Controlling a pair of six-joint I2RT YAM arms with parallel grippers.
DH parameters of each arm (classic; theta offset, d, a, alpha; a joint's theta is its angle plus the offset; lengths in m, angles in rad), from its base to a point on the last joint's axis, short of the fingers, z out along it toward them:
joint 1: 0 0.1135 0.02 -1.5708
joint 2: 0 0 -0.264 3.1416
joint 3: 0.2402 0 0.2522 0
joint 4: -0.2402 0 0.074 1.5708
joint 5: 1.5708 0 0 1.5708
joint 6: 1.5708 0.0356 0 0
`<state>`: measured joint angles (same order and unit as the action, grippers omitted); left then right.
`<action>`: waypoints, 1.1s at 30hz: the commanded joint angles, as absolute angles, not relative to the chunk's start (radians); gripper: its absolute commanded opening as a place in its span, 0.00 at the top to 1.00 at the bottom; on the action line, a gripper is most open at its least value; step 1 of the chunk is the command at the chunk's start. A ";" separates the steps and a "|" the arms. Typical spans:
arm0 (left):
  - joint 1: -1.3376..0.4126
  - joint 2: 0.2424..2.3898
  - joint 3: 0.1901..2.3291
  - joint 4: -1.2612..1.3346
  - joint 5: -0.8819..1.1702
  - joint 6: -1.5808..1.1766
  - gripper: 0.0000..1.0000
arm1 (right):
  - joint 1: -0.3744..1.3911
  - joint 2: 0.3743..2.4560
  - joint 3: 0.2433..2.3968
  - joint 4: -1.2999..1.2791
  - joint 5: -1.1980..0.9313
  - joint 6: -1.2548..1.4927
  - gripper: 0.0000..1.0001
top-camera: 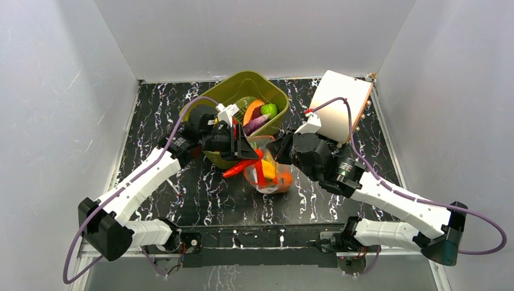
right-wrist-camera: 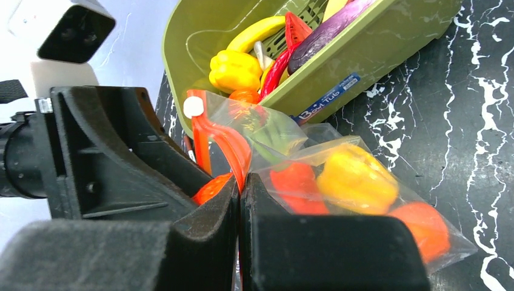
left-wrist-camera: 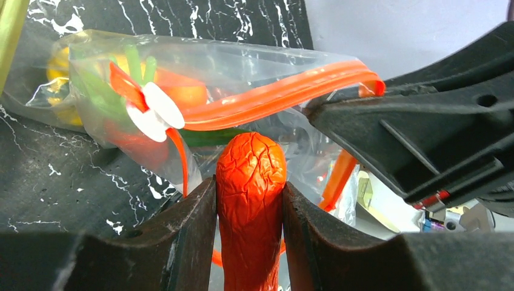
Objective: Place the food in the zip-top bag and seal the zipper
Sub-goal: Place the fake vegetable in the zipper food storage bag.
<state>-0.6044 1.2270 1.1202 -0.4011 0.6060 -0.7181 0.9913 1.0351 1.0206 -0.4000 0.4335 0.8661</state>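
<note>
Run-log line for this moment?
left end effector: shut on red chilli | right end effector: shut on zipper | zip-top bag: open, partly filled | tub: holds food

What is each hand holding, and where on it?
Left hand grips a red chilli by its body, rounded end sticking out. Right hand pinches the zip-top bag at its zipper.

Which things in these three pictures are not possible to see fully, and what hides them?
Left wrist view: red chilli in the left claw, lower end cut off by the bottom edge.
Right wrist view: zipper, one end pinched out of sight inside the right claw.
Top view: mouth of the zip-top bag, covered by both claws.
</note>
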 commanded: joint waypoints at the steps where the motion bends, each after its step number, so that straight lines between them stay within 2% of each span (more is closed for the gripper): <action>1: -0.624 1.251 1.171 -0.441 0.582 -0.714 0.71 | 0.994 1.039 1.014 -0.274 0.405 0.858 1.00; 5: -0.645 1.276 1.211 -0.472 0.508 -0.690 0.71 | 0.994 1.054 1.012 -0.267 0.391 0.859 1.00; 15: -0.683 1.325 1.203 -0.478 0.501 -0.695 0.68 | 0.994 1.051 0.983 -0.238 0.381 0.858 1.00; 17: -0.687 1.336 1.208 -0.481 0.502 -0.695 0.65 | 0.994 1.052 0.979 -0.231 0.379 0.858 1.00; 21: -0.690 1.341 1.209 -0.476 0.491 -0.703 0.51 | 0.994 1.061 0.979 -0.221 0.380 0.858 1.00; 26: -0.692 1.326 1.210 -0.459 0.480 -0.710 0.39 | 0.994 1.055 0.976 -0.221 0.377 0.858 1.00; 33: -0.692 1.295 1.264 -0.503 0.406 -0.695 0.35 | 0.994 1.035 0.968 -0.240 0.379 0.823 1.00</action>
<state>-0.6849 1.3487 1.1942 -0.4805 0.4557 -0.7002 0.9890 1.0683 0.9657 -0.3099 0.3866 0.8486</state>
